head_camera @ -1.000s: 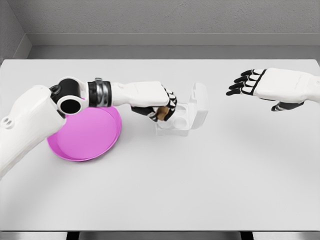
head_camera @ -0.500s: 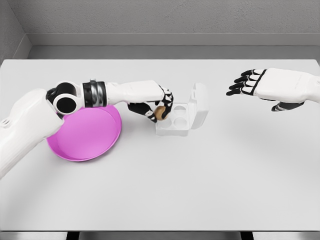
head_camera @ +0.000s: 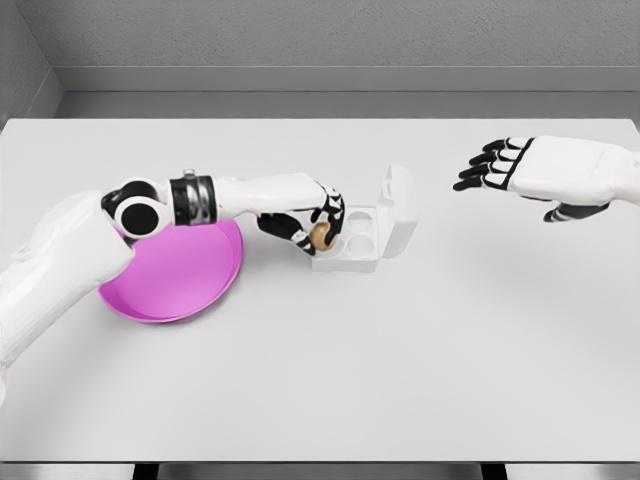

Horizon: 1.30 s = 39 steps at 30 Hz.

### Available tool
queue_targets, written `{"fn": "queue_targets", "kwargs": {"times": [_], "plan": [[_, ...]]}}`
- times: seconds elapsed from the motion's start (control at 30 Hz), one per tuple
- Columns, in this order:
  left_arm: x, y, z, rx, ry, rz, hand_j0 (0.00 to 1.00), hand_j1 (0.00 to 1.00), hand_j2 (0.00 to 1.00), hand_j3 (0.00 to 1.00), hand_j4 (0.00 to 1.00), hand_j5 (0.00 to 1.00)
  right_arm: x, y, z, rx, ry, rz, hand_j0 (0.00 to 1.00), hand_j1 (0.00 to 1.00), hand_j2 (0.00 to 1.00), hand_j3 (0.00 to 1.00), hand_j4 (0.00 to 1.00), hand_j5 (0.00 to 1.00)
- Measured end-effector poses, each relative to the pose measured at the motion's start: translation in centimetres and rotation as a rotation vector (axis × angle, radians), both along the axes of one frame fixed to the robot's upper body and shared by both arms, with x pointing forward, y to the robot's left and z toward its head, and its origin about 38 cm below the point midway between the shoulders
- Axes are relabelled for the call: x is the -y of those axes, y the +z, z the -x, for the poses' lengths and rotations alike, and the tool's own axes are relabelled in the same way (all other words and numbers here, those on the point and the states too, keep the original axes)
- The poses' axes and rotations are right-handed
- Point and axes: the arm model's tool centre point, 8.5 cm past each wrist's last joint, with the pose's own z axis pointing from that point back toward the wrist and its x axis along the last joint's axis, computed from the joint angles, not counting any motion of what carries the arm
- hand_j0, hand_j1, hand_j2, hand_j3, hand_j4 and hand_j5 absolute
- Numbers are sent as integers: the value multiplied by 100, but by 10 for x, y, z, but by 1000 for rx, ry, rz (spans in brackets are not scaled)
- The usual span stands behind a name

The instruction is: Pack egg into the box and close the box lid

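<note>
I see my left hand point(head_camera: 312, 218) reaching across from the left side, and its fingers are wrapped around the brown egg point(head_camera: 321, 237). The egg sits right at the left edge of the white box point(head_camera: 352, 243), over the near left cup, but I cannot tell if it is touching the box. The box lid point(head_camera: 398, 210) stands up on the right side of the box, so the box is open. Behind my arm, to the left of the box, there is a pink plate point(head_camera: 175, 270) on the white table point(head_camera: 400, 350). My right hand point(head_camera: 540, 172) floats far off to the right, well away from the box, with its fingers stretched out and holding nothing.
</note>
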Motion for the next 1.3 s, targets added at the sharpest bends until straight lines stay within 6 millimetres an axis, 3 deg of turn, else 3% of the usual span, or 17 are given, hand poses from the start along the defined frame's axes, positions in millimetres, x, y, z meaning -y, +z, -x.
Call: {"fn": "queue_targets", "kwargs": {"times": [0.27, 0.5, 0.7, 0.87, 1.3], "plan": [[5, -6, 0, -15, -2, -2, 27, 27, 27, 27, 27, 27, 1, 1, 0, 1, -1, 3, 100, 100, 100, 100, 100, 100], [5, -6, 0, -16, -2, -1, 47, 47, 47, 47, 47, 47, 1, 1, 0, 0, -2, 3, 100, 100, 100, 100, 100, 100], [5, -6, 0, -16, -2, -1, 58, 58, 58, 58, 58, 58, 1, 1, 0, 1, -2, 4, 100, 100, 100, 100, 100, 100], [4, -6, 0, -16, 0, -2, 75, 75, 75, 75, 75, 75, 1, 1, 0, 1, -2, 4, 100, 100, 100, 100, 100, 100], [-2, -3, -1, -11, 6, -3, 100, 100, 100, 100, 100, 100, 1, 1, 0, 0, -2, 3, 100, 100, 100, 100, 100, 100]]}}
